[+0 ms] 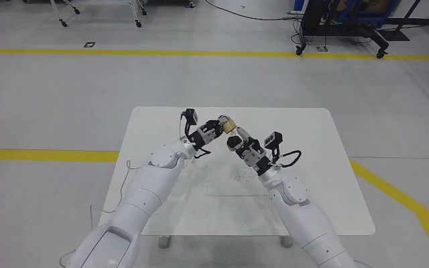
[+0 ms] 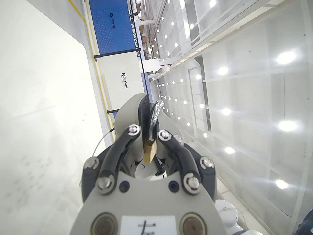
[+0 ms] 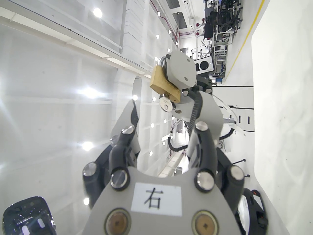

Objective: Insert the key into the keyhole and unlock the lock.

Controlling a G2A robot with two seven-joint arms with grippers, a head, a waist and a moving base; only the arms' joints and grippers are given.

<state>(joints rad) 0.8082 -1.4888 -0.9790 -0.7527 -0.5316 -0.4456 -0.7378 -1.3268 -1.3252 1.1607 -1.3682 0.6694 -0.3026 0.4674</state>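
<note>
A brass padlock is held up above the white table, near its far edge. My left gripper is shut on the lock's silver shackle, with the brass body towards my right gripper. In the right wrist view the padlock hangs from the left arm's grey finger. A silver key sticks out of the keyhole. My right gripper stands open just short of the key, one fingertip to each side, apart from it. In the top view the right gripper sits just beside the lock.
Faint scuff marks mark the table's middle. Yellow floor lines run behind and beside the table. A dark wheeled cart stands far back right, well off the table.
</note>
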